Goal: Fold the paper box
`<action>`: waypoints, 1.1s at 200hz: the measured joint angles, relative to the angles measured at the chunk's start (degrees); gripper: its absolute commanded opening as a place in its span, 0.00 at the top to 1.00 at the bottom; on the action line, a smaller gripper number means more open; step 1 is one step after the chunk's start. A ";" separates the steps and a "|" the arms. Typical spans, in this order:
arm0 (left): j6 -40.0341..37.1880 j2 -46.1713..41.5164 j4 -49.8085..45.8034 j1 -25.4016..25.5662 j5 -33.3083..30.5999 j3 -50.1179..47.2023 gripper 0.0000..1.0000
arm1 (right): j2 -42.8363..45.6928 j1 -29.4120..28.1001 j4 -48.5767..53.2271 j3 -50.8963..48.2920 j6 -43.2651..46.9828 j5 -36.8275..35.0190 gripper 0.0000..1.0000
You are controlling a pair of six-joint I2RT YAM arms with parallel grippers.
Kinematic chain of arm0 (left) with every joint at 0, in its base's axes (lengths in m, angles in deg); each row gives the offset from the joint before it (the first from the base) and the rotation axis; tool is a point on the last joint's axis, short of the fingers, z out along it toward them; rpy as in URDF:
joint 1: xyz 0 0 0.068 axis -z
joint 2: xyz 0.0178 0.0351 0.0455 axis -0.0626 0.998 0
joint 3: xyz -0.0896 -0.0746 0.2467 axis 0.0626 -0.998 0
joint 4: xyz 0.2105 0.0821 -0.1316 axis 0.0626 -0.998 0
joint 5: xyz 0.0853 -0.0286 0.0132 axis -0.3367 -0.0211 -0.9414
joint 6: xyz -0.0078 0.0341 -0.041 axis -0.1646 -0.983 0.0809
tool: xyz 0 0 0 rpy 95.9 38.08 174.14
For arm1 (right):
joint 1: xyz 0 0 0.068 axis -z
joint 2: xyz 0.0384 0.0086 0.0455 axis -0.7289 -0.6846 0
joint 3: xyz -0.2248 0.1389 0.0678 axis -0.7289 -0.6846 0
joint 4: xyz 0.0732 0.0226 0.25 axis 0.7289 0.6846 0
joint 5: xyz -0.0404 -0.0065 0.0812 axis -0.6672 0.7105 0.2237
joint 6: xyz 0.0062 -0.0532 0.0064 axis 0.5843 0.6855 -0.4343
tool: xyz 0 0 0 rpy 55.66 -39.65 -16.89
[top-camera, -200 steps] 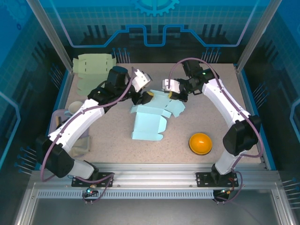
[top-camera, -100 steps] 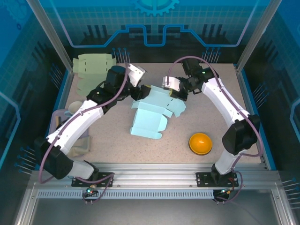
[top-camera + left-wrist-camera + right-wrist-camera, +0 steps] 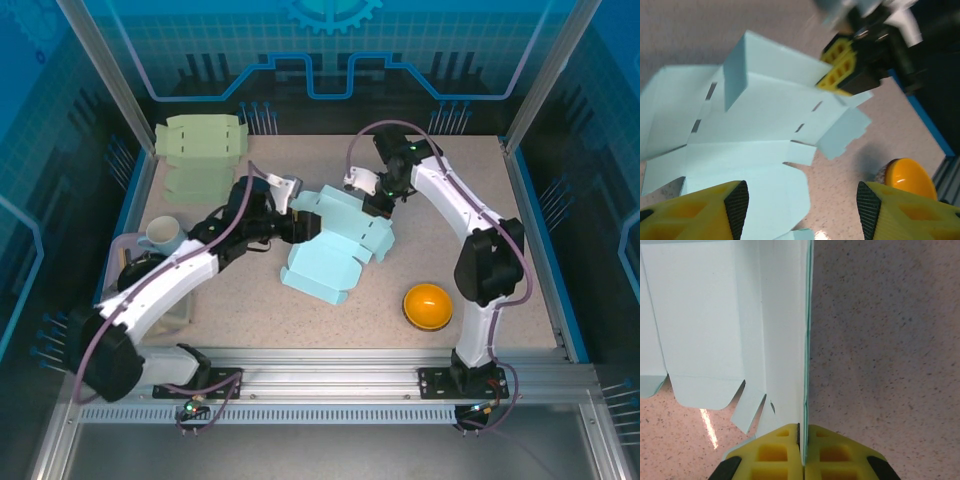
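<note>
Speckled beige table (image 3: 426, 259) carries everything. Nearest the arm bases sits the round orange bowl (image 3: 428, 305), apart from the work. Beyond it, mid-table, lies the light blue die-cut paper box blank (image 3: 325, 262), partly creased, with one panel raised. At its left edge the left hand (image 3: 293, 228) has come down a little, still well above the table. Its fingers stand apart, gripping nothing, the sheet's edge just before them. Farther on, the right hand (image 3: 801, 435) stays pinched flat on the blank's far wall, and the sheet has turned slightly with it. So anchored, the blank looks ready for the left to raise a side. At the far left rests a pale green flat blank (image 3: 200, 150).
</note>
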 measured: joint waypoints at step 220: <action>-0.39 20.15 17.07 -7.28 1.27 -5.92 0.38 | -3.52 3.23 0.68 -1.18 0.63 7.32 1.00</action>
